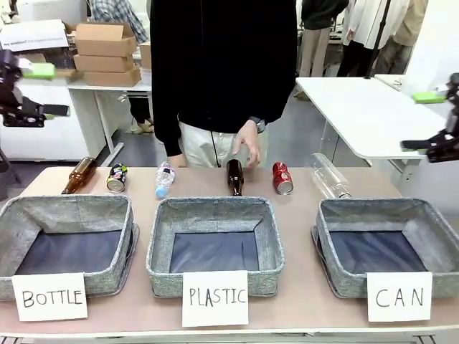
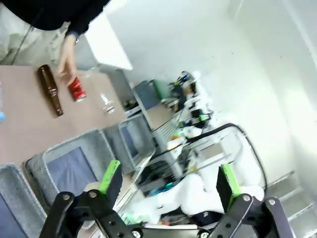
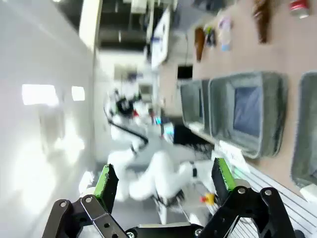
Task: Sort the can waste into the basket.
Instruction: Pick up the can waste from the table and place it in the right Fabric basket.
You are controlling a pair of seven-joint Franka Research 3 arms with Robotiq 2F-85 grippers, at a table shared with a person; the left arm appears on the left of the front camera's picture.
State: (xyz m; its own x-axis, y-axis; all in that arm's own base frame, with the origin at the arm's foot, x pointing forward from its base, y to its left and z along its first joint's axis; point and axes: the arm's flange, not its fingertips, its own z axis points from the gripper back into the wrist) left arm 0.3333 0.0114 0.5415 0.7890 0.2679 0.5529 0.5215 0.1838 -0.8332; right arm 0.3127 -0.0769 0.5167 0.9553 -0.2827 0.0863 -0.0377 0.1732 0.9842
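The red can (image 1: 282, 178) lies on its side on the worktop (image 1: 297, 272), just beyond the far left corner of the CAN basket (image 1: 373, 206), which has nothing in it and wears its white card (image 1: 399, 296) on the near wall. A clear bottle (image 1: 330, 175) lies behind the basket's far rim. On the can's other side, farther from the basket, is a brown bottle (image 1: 234, 176) with a person's hand (image 1: 247, 145) hanging close above it; whether they touch I cannot tell. The dark can (image 1: 117, 178) sits well away from the basket, second from the far end of the row. The right end effector (image 1: 423, 120) hovers high above the basket's outer side, fingers apart, holding nothing. The left end effector (image 1: 46, 89) is raised far from the basket at the opposite edge, also spread and empty.
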